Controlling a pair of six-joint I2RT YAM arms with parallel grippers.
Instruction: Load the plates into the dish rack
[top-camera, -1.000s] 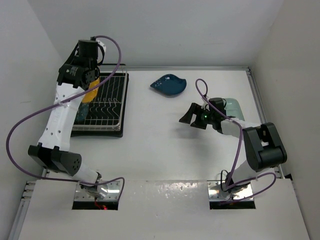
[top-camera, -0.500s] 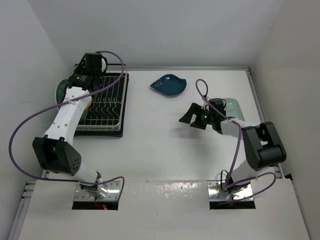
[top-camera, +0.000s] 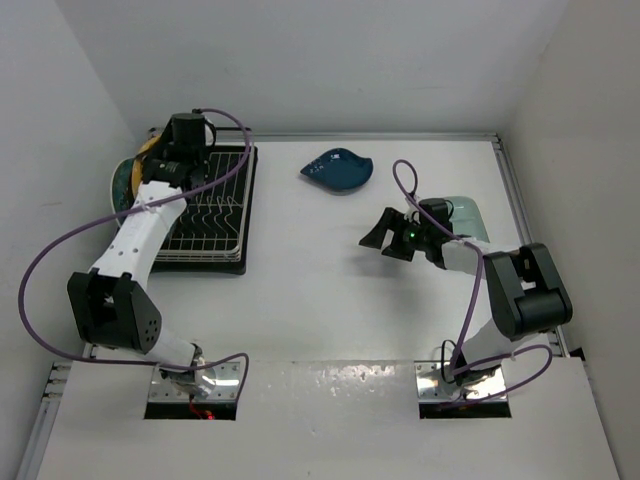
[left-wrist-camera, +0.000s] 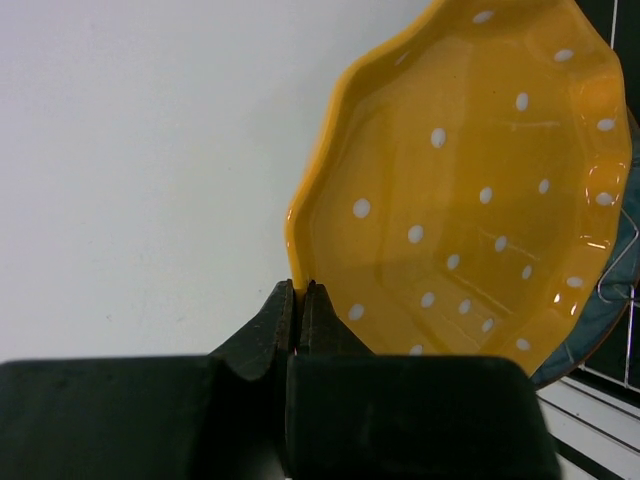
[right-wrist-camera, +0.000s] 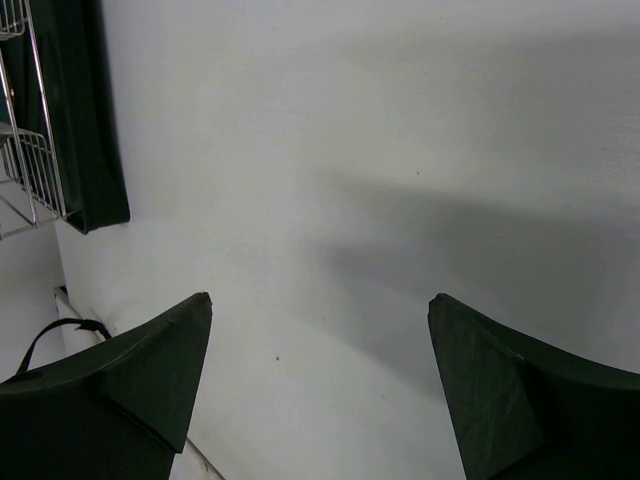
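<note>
At the far-left end of the table, the yellow scalloped ceramic plate with white dots (left-wrist-camera: 470, 190) is held on edge, beside the far-left corner of the white wire dish rack over its black tray (top-camera: 215, 215). The left gripper (left-wrist-camera: 299, 295) has its jaws clamped on the plate's rim. A round dark teal plate (left-wrist-camera: 612, 300) stands directly behind the yellow one, at the rack's left edge; whether either plate is seated between prongs cannot be determined.

Step in hand, as judged: placing the yellow plate into the rack. The next move calls for lowering the rim into a free prong slot, then opening the jaws.

Two plates remain on the table: the dark blue leaf-shaped plate (top-camera: 337, 168) at the far centre, and the pale mint oblong plate (top-camera: 470, 215) just beyond the right gripper (top-camera: 390, 238), which hangs above bare table with jaws spread wide and empty.
</note>
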